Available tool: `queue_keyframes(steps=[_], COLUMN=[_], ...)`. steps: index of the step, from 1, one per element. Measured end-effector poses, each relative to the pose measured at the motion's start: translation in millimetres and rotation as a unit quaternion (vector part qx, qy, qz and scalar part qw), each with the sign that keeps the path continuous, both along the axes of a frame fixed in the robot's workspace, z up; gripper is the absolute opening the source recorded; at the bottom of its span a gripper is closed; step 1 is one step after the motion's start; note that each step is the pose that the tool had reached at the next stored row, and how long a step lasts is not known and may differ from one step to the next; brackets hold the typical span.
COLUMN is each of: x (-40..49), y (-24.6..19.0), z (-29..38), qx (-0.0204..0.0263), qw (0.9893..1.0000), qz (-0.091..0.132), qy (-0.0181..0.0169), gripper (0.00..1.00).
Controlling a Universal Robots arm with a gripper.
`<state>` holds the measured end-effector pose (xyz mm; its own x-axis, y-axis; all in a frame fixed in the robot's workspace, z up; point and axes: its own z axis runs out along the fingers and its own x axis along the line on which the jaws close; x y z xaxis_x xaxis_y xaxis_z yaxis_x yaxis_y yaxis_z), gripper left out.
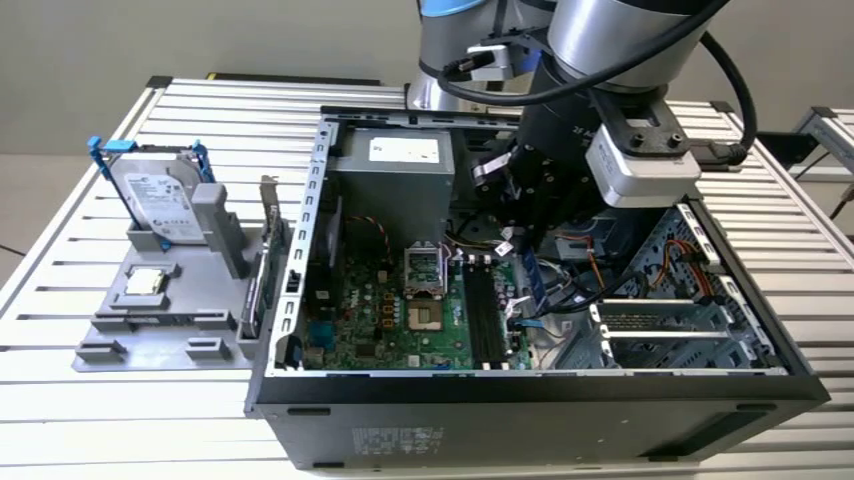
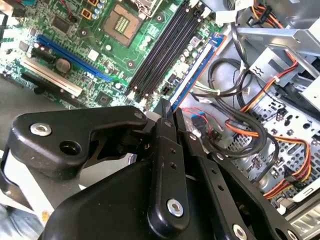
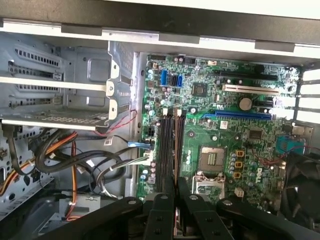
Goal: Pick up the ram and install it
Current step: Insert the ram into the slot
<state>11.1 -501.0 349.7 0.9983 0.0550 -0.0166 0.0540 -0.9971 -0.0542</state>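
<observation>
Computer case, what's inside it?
A green motherboard with black slots, a grey power supply, loose cables and a metal drive cage. The gripper, fingers shut on the ram, hides part of the motherboard.

Arm: grey robot arm [image 1: 627, 40] comes down from the top edge into the open computer case [image 1: 534, 395].
Gripper: black gripper [image 1: 523, 240] hangs low inside the case, above the motherboard [image 1: 387, 305].
Ram: the ram [image 1: 533, 284] shows as a thin strip on edge just under the gripper, close to the black slots [image 1: 483, 318].
Tray: grey tray [image 1: 134, 345] lies on the slatted table [image 1: 80, 420] at the exterior view's left, beside the case.
Tray load: hard drive [image 1: 160, 200] with blue rails stands upright; a bracketed card [image 1: 267, 265] stands at the case-side edge.
</observation>
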Motion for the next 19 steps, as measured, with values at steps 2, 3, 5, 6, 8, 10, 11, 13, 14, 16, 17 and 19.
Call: queue_keyframes(steps=[2,3,5,6,8,10,11,13,14,16,17,19], x=[1.0,1.2,1.3,1.4,1.5,1.5,1.6,1.6,1.6,1.6,1.6,1.6], y=[0.0,0.0,0.0,0.0,0.0,0.0,0.0,0.0,0.0,0.0,0.0,0.0], z=[-0.3,-0.6,-1.0,-1.2,-1.2,-1.3,-1.3,-1.3,-1.4,-2.3,-2.5,-3.1], qx=[0.0001,0.0001,0.0001,0.0000,0.0000,0.0001,0.0001,0.0001,0.0001,0.0001,0.0001,0.0001], qw=[1.0000,1.0000,0.9999,0.9998,0.9996,0.9996,0.9996,0.9996,0.9996,0.9996,0.9996,0.9996], qz=[0.000,-0.004,-0.015,-0.020,-0.030,-0.030,-0.030,-0.030,-0.030,-0.030,-0.030,-0.030], qy=[-0.0001,-0.0001,-0.0001,-0.0001,0.0000,-0.0001,-0.0001,-0.0001,-0.0001,-0.0001,-0.0001,-0.0001], gripper=[0.00,0.00,0.00,0.00,0.00,0.00,0.00,0.00,0.00,0.00,0.00,0.00])
